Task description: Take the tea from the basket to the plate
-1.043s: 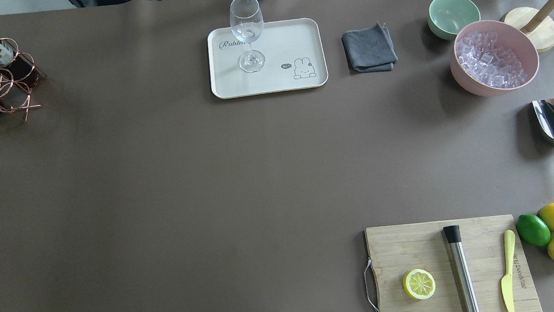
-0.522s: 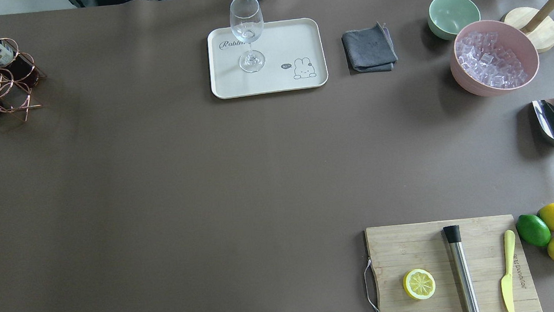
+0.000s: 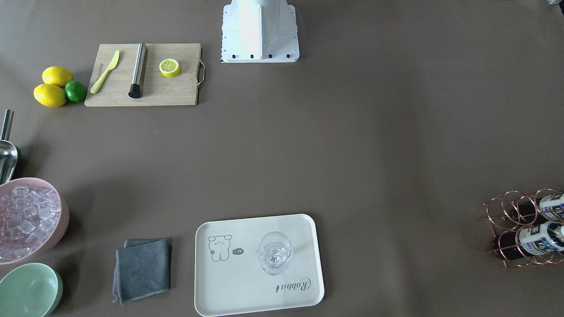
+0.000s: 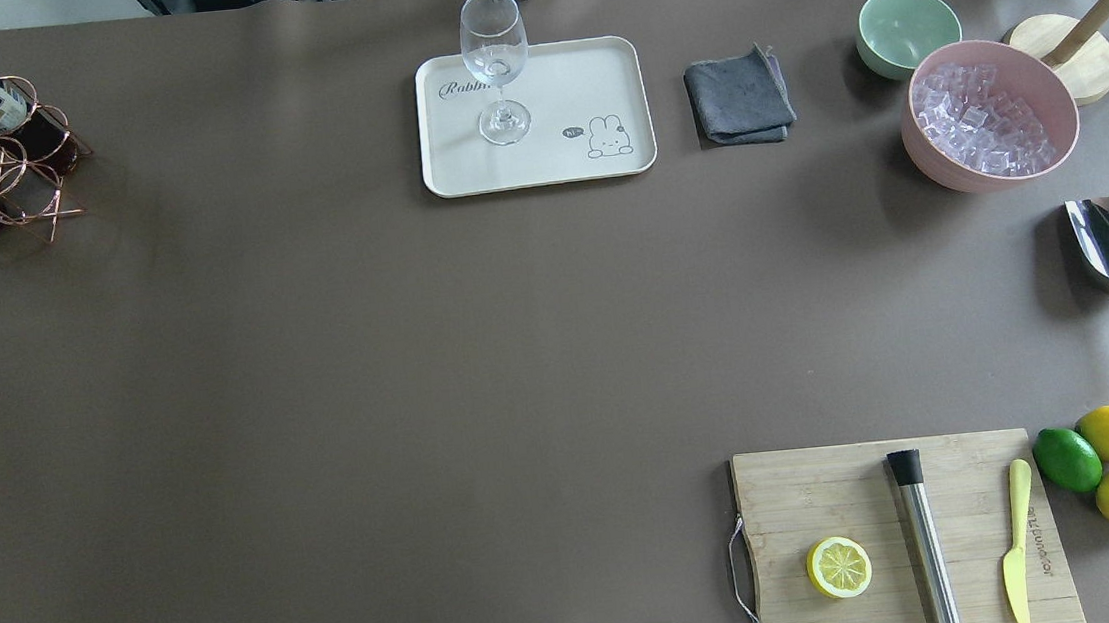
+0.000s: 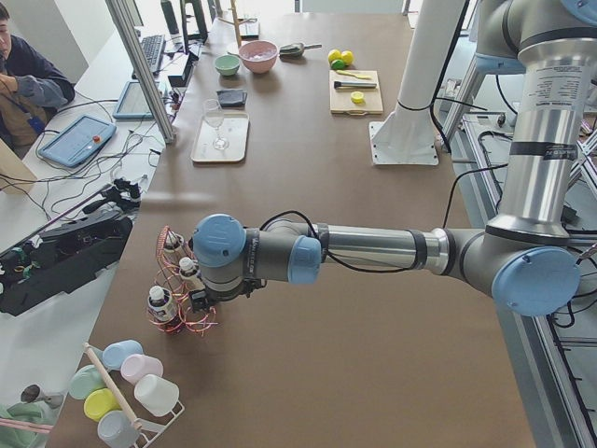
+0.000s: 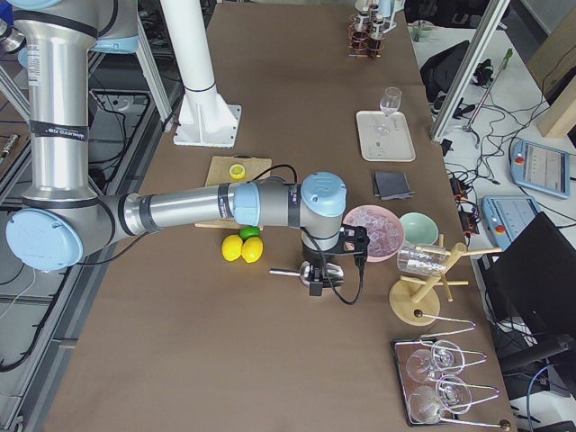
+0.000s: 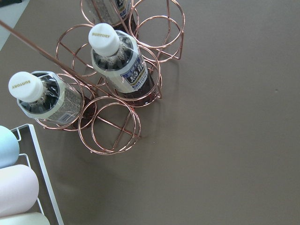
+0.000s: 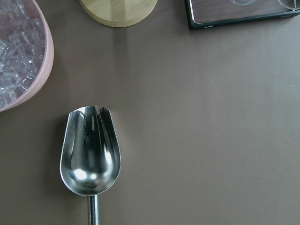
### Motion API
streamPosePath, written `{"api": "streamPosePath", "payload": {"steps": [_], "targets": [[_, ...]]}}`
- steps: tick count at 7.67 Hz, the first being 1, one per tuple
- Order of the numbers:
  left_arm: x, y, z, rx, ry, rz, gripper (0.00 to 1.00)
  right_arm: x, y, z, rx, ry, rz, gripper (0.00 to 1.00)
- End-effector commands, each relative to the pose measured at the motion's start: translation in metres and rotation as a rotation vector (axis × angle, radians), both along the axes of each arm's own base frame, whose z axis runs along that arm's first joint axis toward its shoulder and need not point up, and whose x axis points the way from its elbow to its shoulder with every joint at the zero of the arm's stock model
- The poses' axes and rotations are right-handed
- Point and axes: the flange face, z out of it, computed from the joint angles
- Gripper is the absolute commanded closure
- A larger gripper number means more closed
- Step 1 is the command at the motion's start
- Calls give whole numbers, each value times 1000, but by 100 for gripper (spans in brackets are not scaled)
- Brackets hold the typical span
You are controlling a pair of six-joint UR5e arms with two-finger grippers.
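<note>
Tea (image 7: pixel 123 65): three bottles, all standing in the rings of the basket (image 7: pixel 115 123), white caps up, at the table's (image 4: pixel 319 372) far-left corner. Well apart from it, the plate (image 4: pixel 574 79) sits mid-table at the far edge with a stemmed glass (image 4: pixel 495 56) on it. Over the basket, just above the bottles, hangs the left gripper (image 5: pixel 198 297); open or closed, can't tell. Same for the right gripper (image 6: pixel 317 279), state unreadable; it hovers over the metal scoop (image 8: pixel 90 154) beside the pink ice bowl (image 8: pixel 47 51).
</note>
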Motion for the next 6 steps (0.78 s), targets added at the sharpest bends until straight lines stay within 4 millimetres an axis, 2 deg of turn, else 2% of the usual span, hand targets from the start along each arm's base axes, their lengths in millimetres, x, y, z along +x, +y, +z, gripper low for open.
{"api": "streamPosePath", "payload": {"steps": [1,3,4,6], "targets": [[-3,-42,-50,53,-9,71,2,0,-1,-1,2,0,0,0],[-11,-82,-106,114,-61,138,2,0,0,0,0,0,0,0],[-6,-93,-124,144,-68,150,2,-2,-1,-1,2,0,-5,0],[2,-121,-146,170,-74,168,3,-5,-1,-1,2,0,-11,0]]}}
